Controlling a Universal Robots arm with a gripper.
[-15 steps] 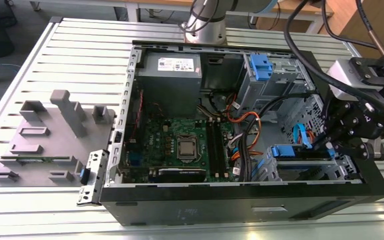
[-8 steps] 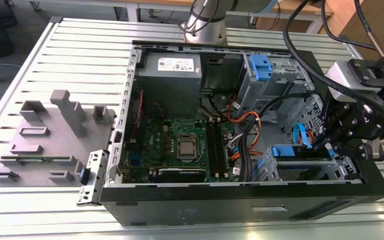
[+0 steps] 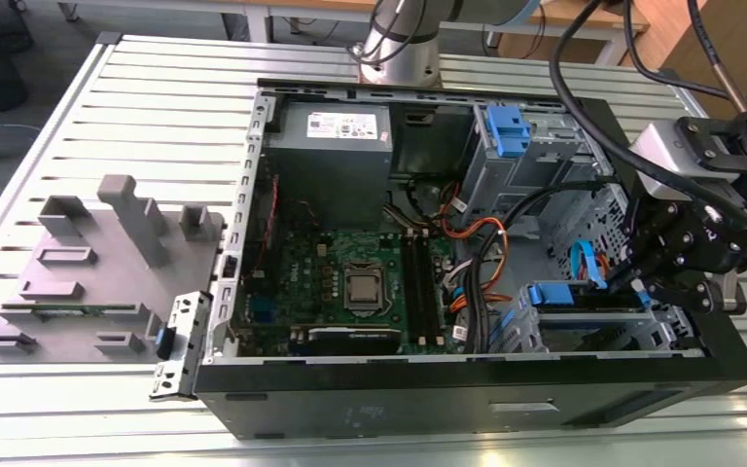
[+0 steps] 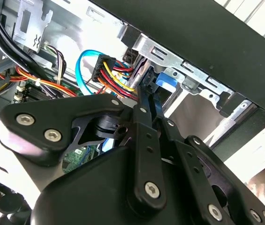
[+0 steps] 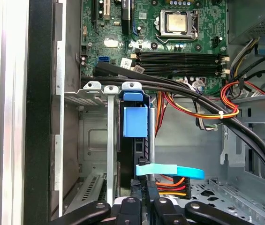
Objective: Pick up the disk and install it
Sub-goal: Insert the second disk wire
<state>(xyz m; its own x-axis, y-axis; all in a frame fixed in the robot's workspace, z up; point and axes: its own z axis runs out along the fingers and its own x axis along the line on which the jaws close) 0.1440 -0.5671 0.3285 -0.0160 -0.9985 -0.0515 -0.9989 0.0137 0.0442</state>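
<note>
Installing step: the disk point(image 5: 132, 157) already stands on edge inside the drive cage point(image 5: 94, 87) at the front corner of the computer case point(image 3: 478, 413), so I judge the pick-up done and the seating under way or nearly finished.
End effector: the end effector point(image 5: 142, 207) sits right at the disk's near edge inside the case; I cannot tell whether it is clamped on the disk, closed or apart.
Disk: its blue bracket point(image 5: 136, 121) shows at the far end, level with the cage's metal tabs; the body lies between the cage rails.
Cables: a light-blue data cable point(image 5: 170, 171) crosses just beside the disk's near end, with the red and yellow power leads point(image 5: 172, 185) right under it; thick black cables point(image 5: 207, 105) run past the cage's far end.
Next move calls for: by my judgement, a straight line along the rails, a check that the bracket is fully home, and care not to snag the nearby cables.
Motherboard: the motherboard point(image 5: 179, 51) lies beyond the cage, well apart from the disk.
Power supply: the grey power supply point(image 3: 335, 131) sits at the far end of the case.
Tabletop: the slatted tabletop point(image 3: 88, 409) carries the case and a grey fixture point(image 3: 88, 263) at the exterior view's left.
</note>
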